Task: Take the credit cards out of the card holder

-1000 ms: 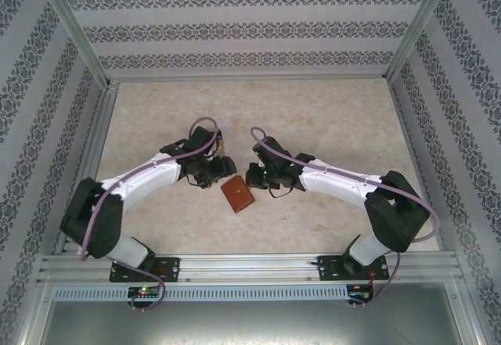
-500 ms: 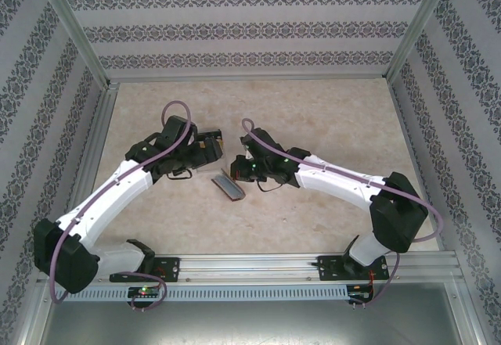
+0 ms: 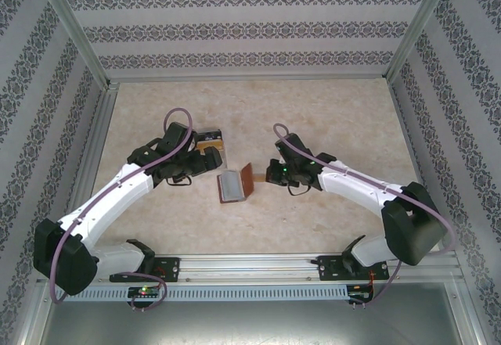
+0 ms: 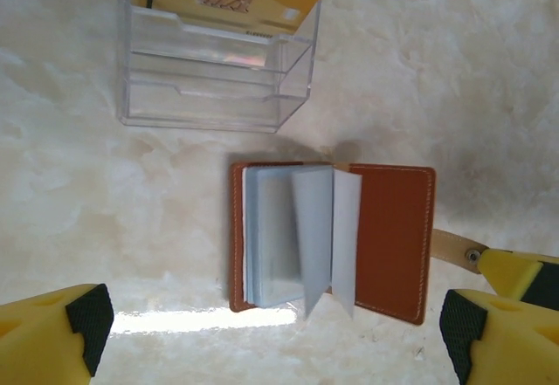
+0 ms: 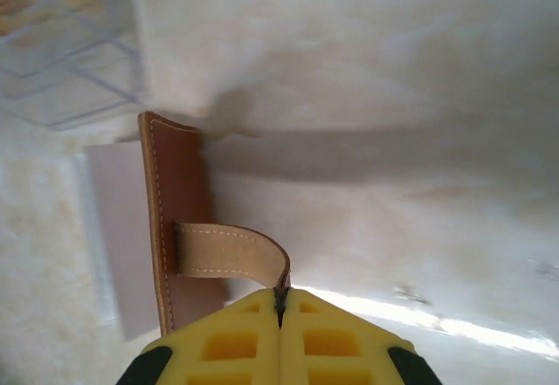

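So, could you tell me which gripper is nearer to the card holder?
Right. The right gripper is shut on the side tab of the card holder; the left gripper hangs open, apart from it.

The card holder [image 3: 235,185] is being held open on the table [image 3: 337,118] by the right gripper [image 3: 268,175] at its tan strap; the left gripper [image 3: 202,160] is being held beside the clear box [image 3: 211,145].

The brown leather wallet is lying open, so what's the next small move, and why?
Probably lower the open left gripper to pinch a light blue-grey card: the reddish-brown leather wallet lies open, cards fanned up, while the right gripper is shut on its tan strap.
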